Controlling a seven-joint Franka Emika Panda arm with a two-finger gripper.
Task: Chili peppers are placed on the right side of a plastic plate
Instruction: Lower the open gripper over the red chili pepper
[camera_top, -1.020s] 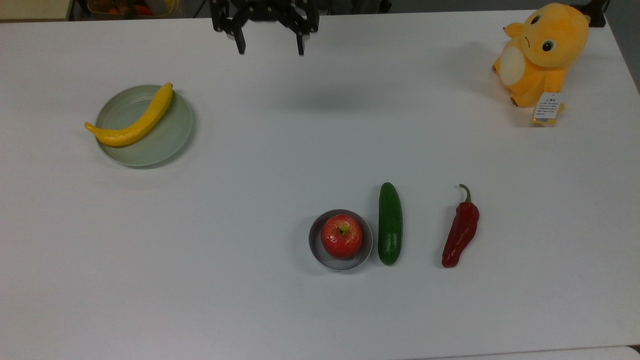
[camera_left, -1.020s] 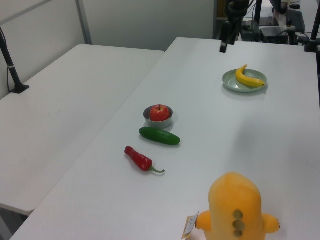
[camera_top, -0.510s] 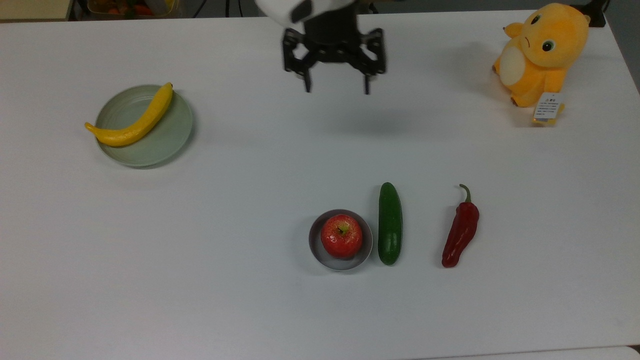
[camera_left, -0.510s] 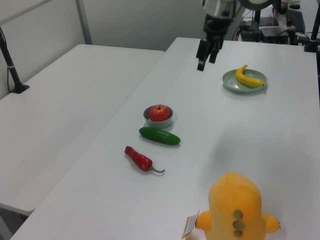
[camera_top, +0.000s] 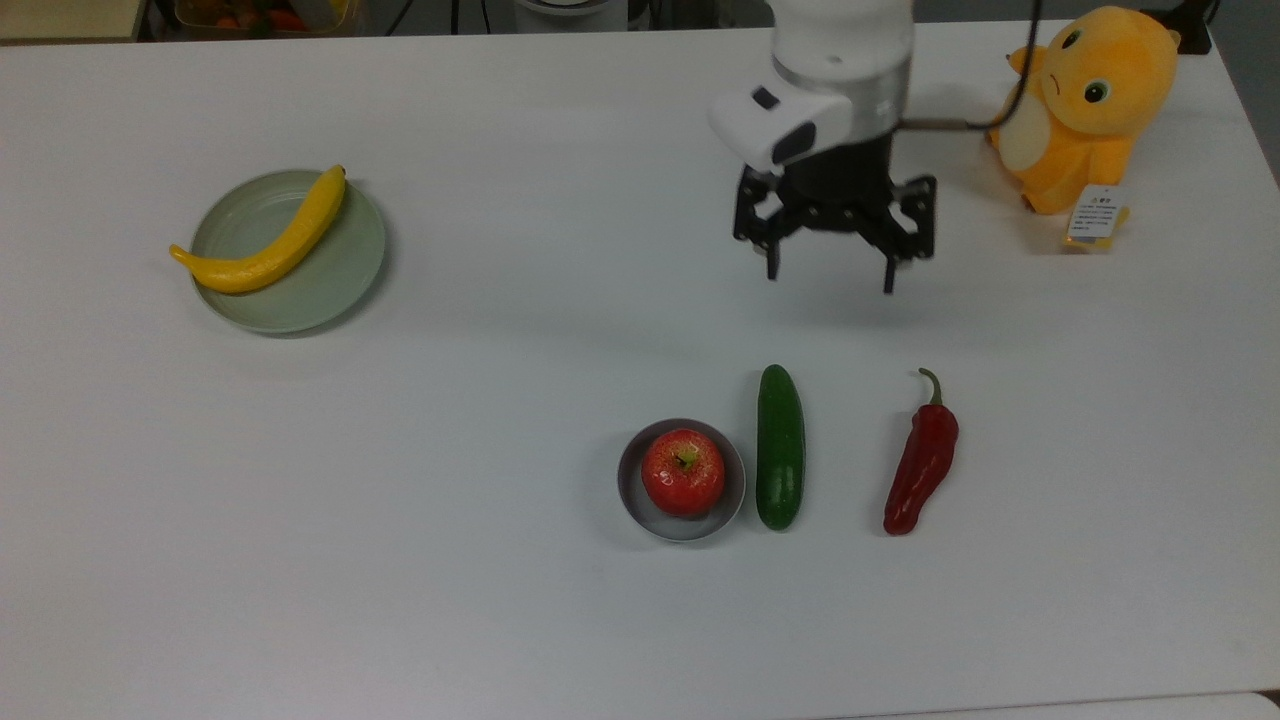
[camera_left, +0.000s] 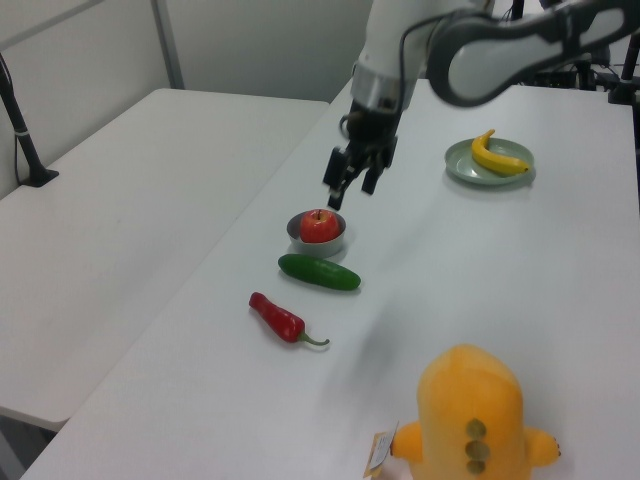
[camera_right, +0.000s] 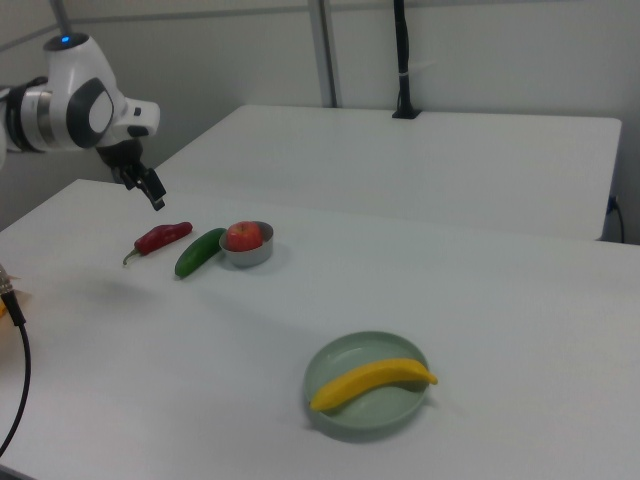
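The chili pepper (camera_top: 922, 462) lies on the white table (camera_top: 500, 560), lower right of centre in the top view, stem pointing up the frame, nothing touching it. Just to its left in the top view sits the cucumber (camera_top: 780, 447), and beside that the grey bowl (camera_top: 636, 500) with the apple (camera_top: 683, 472) inside. And there's the gripper (camera_top: 829, 279), hanging in the air above the table, upper right of centre, fingers spread wide and holding nothing. The plastic plate (camera_top: 340, 275) sits well apart at the top view's left, a banana (camera_top: 265, 241) lying across it. An orange plush toy (camera_top: 1085, 105) sits in the upper right corner.
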